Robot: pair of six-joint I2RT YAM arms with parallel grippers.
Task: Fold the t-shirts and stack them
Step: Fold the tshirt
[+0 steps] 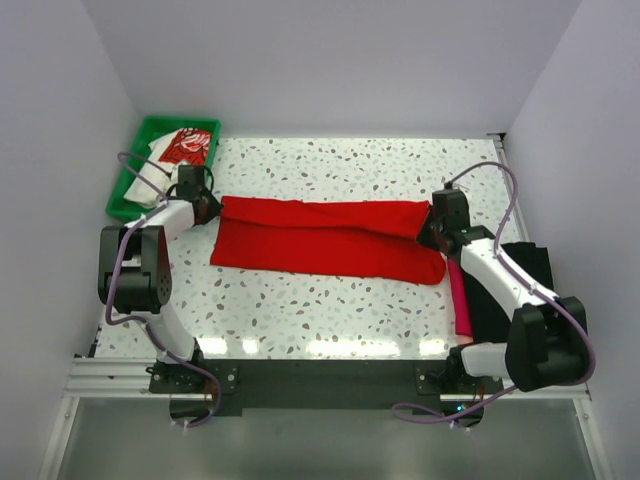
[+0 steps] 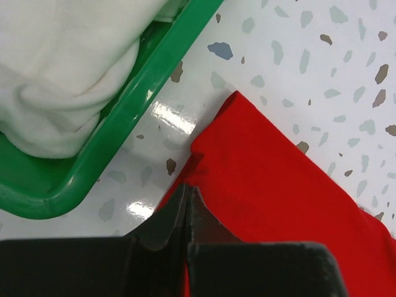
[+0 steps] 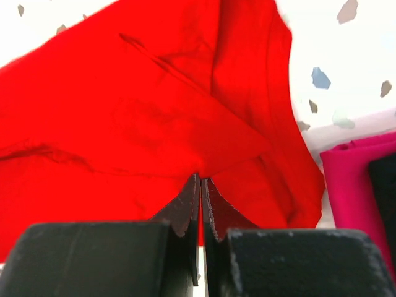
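Step in hand, as judged: fold of the red t-shirt [image 1: 320,238], mid-sequence. It is lying across the middle of the speckled surface [image 1: 330,320] as a long band running left to right, being doubled lengthwise, with a layer edge showing along its length. It is looking smooth on the left and bunching into soft creases at the right end.

Both arms are gripping it, one at each end. The left fingers [image 2: 185,198] are pressed together and pinching the cloth at the left edge, just beside the green tray [image 1: 150,128]. The right fingers [image 3: 197,185] are pressed together and pinching a gathered fold at the right end.

Next move, as judged: finishing laying the lengthwise flap down, then letting go with both hands. That is calling for both pinches holding until the flap is down, an even lowering, and the edges landing square.

Other shirts: the white t-shirt [image 1: 185,147] with a red print is sitting crumpled in the tray at far left. The folded black t-shirt [image 1: 530,265] and magenta t-shirt [image 1: 461,300] are lying at the right edge, partly under the right arm, the magenta one just beside the red cloth.
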